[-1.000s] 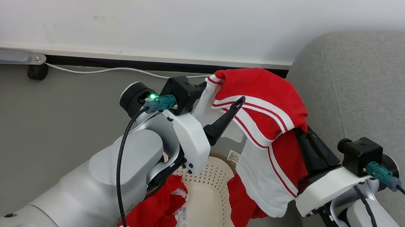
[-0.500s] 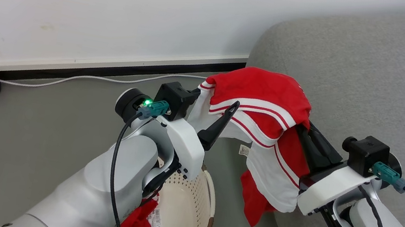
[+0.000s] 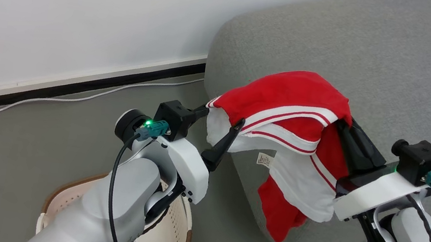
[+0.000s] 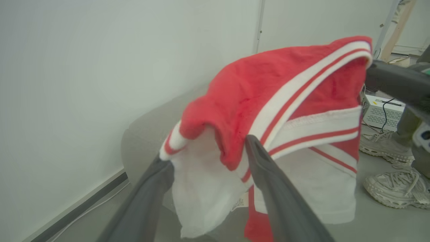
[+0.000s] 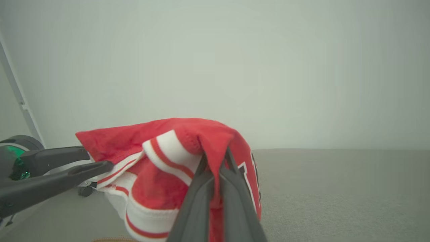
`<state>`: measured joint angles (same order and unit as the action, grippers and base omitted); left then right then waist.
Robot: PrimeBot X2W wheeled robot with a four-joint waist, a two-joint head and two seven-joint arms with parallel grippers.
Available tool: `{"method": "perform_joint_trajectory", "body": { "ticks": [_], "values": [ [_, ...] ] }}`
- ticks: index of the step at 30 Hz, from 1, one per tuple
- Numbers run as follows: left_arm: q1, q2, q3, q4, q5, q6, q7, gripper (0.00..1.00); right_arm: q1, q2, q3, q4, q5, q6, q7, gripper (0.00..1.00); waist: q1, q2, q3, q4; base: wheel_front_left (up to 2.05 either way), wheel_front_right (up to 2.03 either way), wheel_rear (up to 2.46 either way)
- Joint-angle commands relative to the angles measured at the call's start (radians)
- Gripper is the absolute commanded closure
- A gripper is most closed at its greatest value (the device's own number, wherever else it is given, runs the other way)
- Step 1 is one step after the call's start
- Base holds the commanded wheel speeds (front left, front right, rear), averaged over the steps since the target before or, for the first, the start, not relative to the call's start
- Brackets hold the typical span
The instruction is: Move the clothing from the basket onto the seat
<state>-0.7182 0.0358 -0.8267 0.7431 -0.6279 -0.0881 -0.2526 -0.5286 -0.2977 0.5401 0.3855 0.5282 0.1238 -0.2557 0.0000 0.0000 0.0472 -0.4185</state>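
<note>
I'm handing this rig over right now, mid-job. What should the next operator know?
Right gripper: shut on the red garment.
Left gripper: open, fingers spread at the garment's white edge, not clamping.
Done: the garment is out of the basket and hangs in the air over the rounded end of the sofa, not laid down.
Basket: on the floor under the left arm, contents mostly hidden.
Left: set the garment on the seat, then check the basket.
</note>
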Motion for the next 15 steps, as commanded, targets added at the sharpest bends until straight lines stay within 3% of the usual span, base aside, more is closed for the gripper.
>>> {"method": "perform_joint_trajectory", "body": {
  "ticks": [1,15],
  "values": [
    [-0.012,0.014,0.038,-0.020,0.011,-0.008,-0.009,0.00,0.015,-0.012,-0.012,-0.036,0.008,0.007,-0.006,1.00,0.0000,0.0000,0.002,-0.027,0.00,0.00,0.00],
    [0.022,0.014,0.089,-0.037,0.066,-0.028,-0.009,0.00,0.068,-0.034,-0.137,-0.106,0.006,0.007,-0.006,1.00,0.0000,0.0000,0.039,-0.110,0.00,0.00,0.00]
  ]
}}
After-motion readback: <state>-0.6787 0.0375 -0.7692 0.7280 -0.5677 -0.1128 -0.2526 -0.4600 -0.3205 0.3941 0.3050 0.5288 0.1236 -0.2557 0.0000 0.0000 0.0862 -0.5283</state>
